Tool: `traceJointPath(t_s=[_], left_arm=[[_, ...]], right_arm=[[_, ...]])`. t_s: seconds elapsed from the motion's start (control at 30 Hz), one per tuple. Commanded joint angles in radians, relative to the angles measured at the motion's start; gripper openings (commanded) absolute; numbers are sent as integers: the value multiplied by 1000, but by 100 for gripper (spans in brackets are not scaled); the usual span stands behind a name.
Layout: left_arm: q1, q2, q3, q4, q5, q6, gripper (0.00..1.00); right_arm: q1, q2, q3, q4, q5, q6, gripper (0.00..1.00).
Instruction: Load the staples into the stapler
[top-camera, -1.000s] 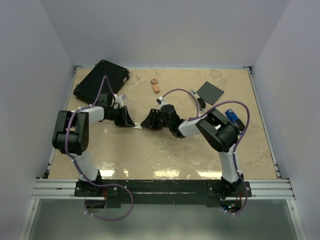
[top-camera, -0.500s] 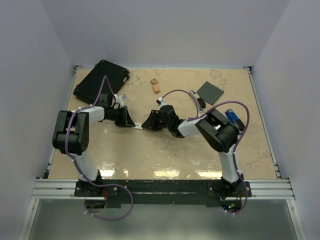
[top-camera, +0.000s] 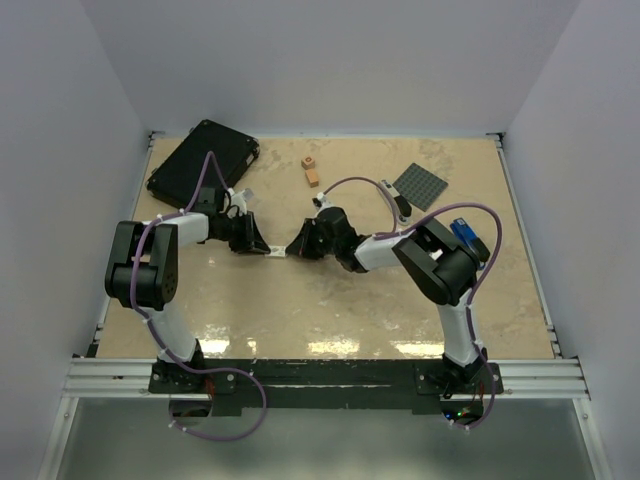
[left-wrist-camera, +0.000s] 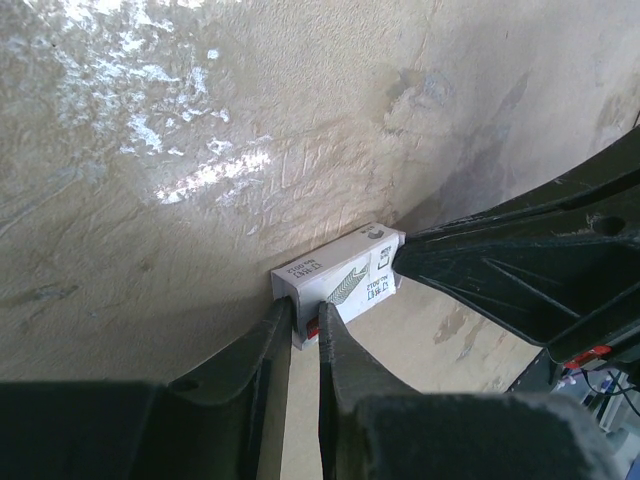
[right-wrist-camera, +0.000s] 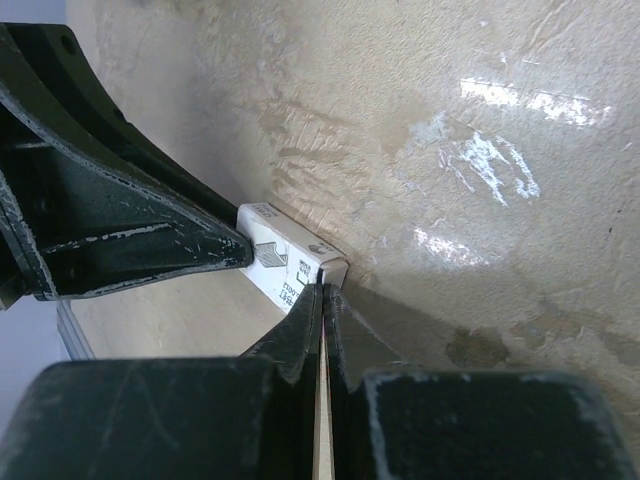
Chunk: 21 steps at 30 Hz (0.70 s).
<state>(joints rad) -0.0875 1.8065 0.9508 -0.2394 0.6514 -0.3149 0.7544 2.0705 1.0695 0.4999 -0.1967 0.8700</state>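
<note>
White printed cardboard box (left-wrist-camera: 338, 276) pinched between both your tools, mid-bench.
Your left tool (left-wrist-camera: 305, 325) is closed to a narrow gap on one end of the box. Your right tool (right-wrist-camera: 324, 296) is squeezed nearly flat on a thin edge at the other end, low over the beige stone-patterned bench (top-camera: 300, 310). The slim silver metal stapler with a black top (top-camera: 396, 198) lies well apart, beside the grey square plate (top-camera: 420, 183).

the top camera looks down from above and behind the arm bases onto the whole table (top-camera: 330, 310). the 2 wrist cameras sit low and very close, looking along the left gripper (left-wrist-camera: 305, 320) and right gripper (right-wrist-camera: 325, 293) toward each other; both share the white printed box (left-wrist-camera: 345, 275).
</note>
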Motion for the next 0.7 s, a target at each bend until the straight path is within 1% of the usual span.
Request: traceJointPath(t_s=[0.0,0.13,0.3,0.67], left_arm=[[-15,13,2,20,17,-1,3],[-15,14,3,15,16,-1,0],[-17,8,3,20,25,-4,0],[-14,20,0,28,51,-15,0]], right_arm=[[8,-41,44,-92,65,-34,0],[7,-55,75,-179,101,-61,0],[8,-61,116,-280,151,-98,0],[8,-64,179,-385,194,-166,0]])
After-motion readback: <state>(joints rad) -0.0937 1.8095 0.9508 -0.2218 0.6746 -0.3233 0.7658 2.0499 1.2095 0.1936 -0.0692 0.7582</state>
